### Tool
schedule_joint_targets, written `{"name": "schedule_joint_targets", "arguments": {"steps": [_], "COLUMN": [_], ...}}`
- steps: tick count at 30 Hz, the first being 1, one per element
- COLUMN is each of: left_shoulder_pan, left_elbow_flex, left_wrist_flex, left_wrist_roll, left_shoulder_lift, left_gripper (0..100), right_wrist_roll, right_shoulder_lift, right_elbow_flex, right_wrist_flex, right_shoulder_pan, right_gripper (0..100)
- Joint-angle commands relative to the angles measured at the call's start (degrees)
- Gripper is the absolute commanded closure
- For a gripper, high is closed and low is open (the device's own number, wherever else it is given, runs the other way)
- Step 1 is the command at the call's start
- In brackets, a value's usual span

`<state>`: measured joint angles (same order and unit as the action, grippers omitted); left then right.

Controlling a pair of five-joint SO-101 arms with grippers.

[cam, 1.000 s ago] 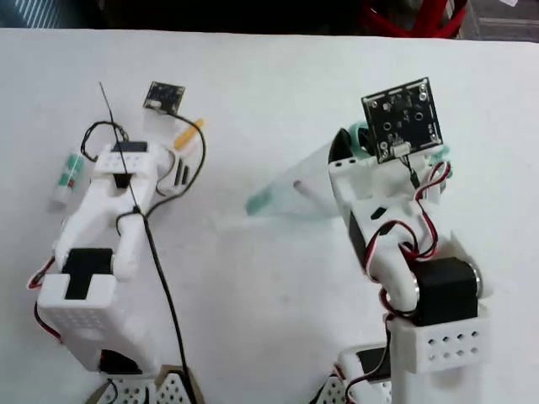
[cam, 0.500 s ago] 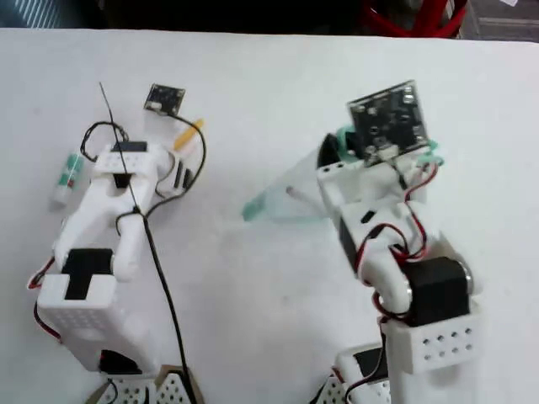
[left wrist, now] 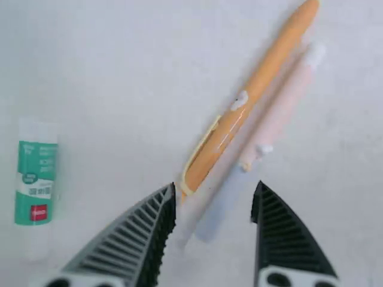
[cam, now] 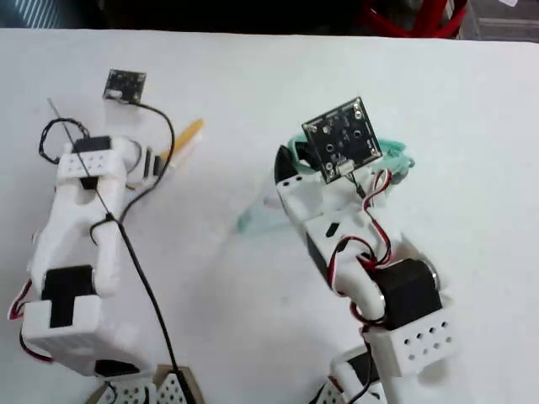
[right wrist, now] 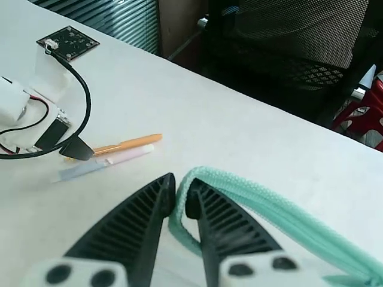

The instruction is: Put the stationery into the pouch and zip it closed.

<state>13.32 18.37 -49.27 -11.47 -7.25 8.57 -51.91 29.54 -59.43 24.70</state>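
An orange pen [left wrist: 251, 98] and a pale pink pen [left wrist: 281, 107] lie side by side on the white table [cam: 253, 84]. My left gripper [left wrist: 214, 191] is open just short of their near ends, the orange pen's tip by one fingertip. From above the pens [cam: 187, 136] lie just beyond the left gripper [cam: 154, 164]. A green-and-white glue stick [left wrist: 36, 182] lies off to one side. My right gripper [right wrist: 179, 200] is shut on the mint-green zip edge of the clear pouch [right wrist: 251, 200]. In the high view the pouch [cam: 257, 215] trails from the right gripper [cam: 286, 164].
The table's far edge [cam: 269, 34] meets a dark area with a black chair [right wrist: 287, 48] and something red [cam: 413, 17]. A black cable [cam: 143, 278] runs along the left arm. Bare table lies between the two arms.
The left arm has swung to the left, and its body now covers the glue stick in the high view. The right arm has turned left, dragging the pouch with it.
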Motion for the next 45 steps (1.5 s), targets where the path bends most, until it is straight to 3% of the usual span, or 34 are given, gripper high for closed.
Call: {"name": "schedule_joint_targets", "arguments": {"steps": [1, 6, 9, 16, 22, 31, 37, 45], "left_shoulder_pan": [0.6, -2.5, -2.5, -3.7, -4.0, -4.2, -5.7, -6.3], "left_elbow_flex": [-1.6, -3.2, -9.4, -35.9, -53.9, -65.0, -72.8, -77.3], "left_wrist_flex": [0.9, 0.4, -2.5, -22.0, -32.4, -34.8, -41.0, -38.1], "left_wrist_roll": [-3.3, -14.6, -16.4, -25.3, -33.1, -34.0, -34.0, -33.5], "left_shoulder_lift": [2.5, 0.2, -4.1, -23.2, -35.6, -44.9, -45.1, -47.3], "left_gripper": [76, 76, 76, 76, 80, 80, 80, 80], "right_wrist_roll": [-0.5, -1.9, -4.0, -4.2, -4.2, -4.2, -3.9, -4.0], "right_shoulder_lift": [0.6, 0.6, 0.6, 0.6, 0.6, 0.6, 0.6, 0.5], "right_elbow_flex": [1.8, 4.8, 6.7, 10.2, 11.8, 18.4, 18.7, 19.7], "right_wrist_flex": [0.4, 1.6, 2.9, 2.9, 2.9, 8.9, 9.0, 8.8], "right_shoulder_pan": [0.4, 0.5, 0.5, 5.0, 6.4, 6.4, 6.4, 6.4], "right_gripper": [97.6, 97.6, 97.6, 97.6, 97.6, 97.6, 97.6, 97.6]}}
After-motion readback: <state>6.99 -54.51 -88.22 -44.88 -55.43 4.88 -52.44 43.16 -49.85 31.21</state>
